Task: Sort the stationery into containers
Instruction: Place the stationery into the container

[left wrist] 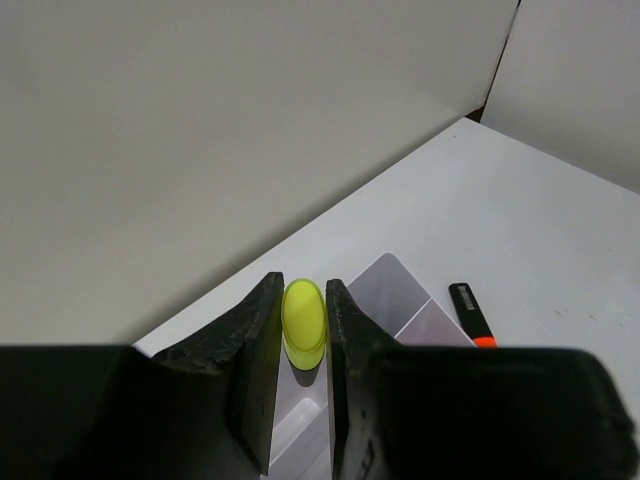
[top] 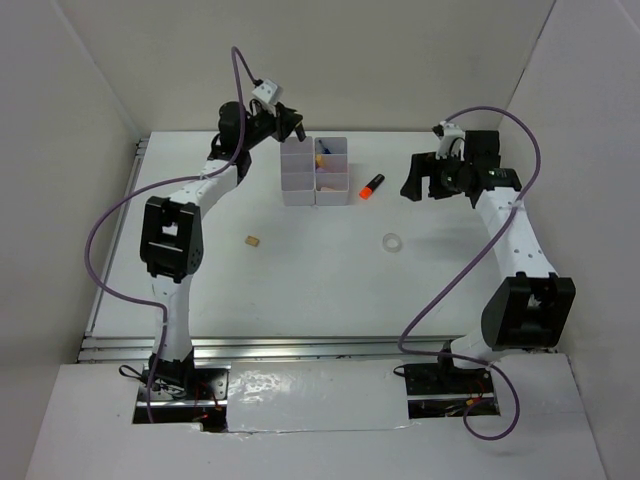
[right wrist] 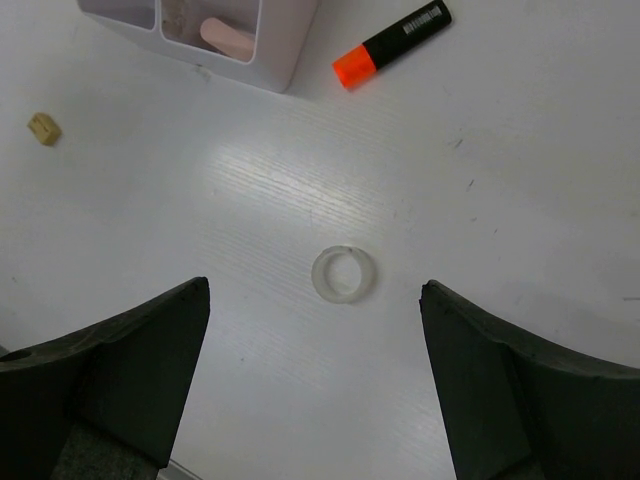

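The containers (top: 301,192) stand at the table's back middle, a white grid of small bins with items inside. My left gripper (top: 291,122) hovers over their far left corner, shut on a yellow highlighter (left wrist: 303,322) held end-on above a bin (left wrist: 392,288). An orange-and-black highlighter (top: 371,186) lies just right of the bins. A clear tape ring (top: 393,242) lies on the table, in the right wrist view (right wrist: 344,275) below and between my fingers. My right gripper (top: 415,182) is open above it, with nothing held. A tan eraser cube (top: 253,240) sits left of centre.
A pink marker (right wrist: 228,38) lies in a near bin of the containers (right wrist: 272,62). White walls close the table at the back and both sides. The orange highlighter (right wrist: 390,45) and the eraser (right wrist: 43,128) lie apart from the ring.
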`<state>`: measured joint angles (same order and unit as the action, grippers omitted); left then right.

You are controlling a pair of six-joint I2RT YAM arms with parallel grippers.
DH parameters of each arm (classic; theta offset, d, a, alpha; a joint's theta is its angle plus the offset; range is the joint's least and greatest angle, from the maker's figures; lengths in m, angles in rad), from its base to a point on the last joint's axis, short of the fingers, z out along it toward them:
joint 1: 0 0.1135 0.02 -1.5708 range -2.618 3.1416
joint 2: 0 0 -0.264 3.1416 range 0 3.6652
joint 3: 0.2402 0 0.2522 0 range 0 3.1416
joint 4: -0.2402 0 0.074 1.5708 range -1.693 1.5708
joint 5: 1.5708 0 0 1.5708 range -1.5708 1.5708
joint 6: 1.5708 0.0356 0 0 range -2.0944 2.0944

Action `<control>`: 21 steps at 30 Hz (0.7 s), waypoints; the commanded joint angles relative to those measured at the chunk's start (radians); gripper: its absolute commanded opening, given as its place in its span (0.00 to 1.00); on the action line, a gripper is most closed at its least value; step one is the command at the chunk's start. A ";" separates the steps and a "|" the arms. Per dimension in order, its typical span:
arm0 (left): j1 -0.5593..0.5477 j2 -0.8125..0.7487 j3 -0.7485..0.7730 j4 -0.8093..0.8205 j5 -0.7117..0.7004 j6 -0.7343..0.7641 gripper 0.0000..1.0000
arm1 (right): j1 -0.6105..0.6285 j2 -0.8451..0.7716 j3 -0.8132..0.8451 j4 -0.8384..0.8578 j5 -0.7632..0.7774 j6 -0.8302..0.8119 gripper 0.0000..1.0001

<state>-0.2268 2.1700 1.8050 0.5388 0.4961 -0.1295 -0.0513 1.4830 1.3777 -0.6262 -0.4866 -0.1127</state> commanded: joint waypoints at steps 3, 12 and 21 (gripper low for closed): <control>0.004 0.043 0.043 0.041 -0.013 0.062 0.00 | 0.083 0.034 0.037 0.051 0.144 -0.061 0.90; -0.002 0.062 0.036 0.018 -0.068 0.090 0.19 | 0.163 0.224 0.188 0.066 0.341 0.218 0.90; -0.003 0.021 -0.019 0.026 -0.105 0.093 0.61 | 0.255 0.447 0.391 0.083 0.657 0.556 0.89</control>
<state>-0.2260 2.2391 1.8023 0.5003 0.3965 -0.0532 0.1825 1.8915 1.6741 -0.5945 0.0433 0.2905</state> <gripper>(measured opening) 0.595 0.892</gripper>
